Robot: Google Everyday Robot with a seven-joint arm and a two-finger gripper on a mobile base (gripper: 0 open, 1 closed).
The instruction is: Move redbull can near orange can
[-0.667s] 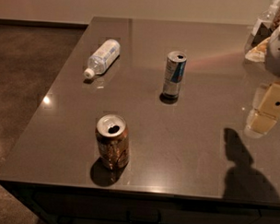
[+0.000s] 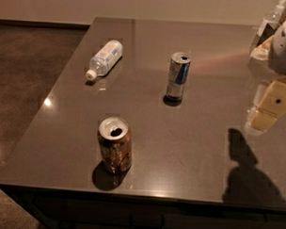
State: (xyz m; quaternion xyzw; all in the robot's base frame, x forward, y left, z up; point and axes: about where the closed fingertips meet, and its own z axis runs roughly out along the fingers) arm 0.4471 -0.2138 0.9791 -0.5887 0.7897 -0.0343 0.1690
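Note:
The redbull can point(image 2: 177, 76), slim, silver and blue, stands upright near the middle of the dark table point(image 2: 198, 151). The orange can point(image 2: 115, 144), wider and orange-brown with an open silver top, stands upright near the front left, well apart from the redbull can. My gripper point(image 2: 269, 105) is at the right edge of the view, cream-coloured, hanging above the table to the right of the redbull can and touching neither can. The white arm point(image 2: 284, 46) shows above it.
A clear plastic bottle point(image 2: 105, 58) lies on its side at the back left of the table. Some packages point(image 2: 271, 26) sit at the back right corner. The arm's shadow point(image 2: 244, 172) falls on the front right. The table's front and left edges are close to the orange can.

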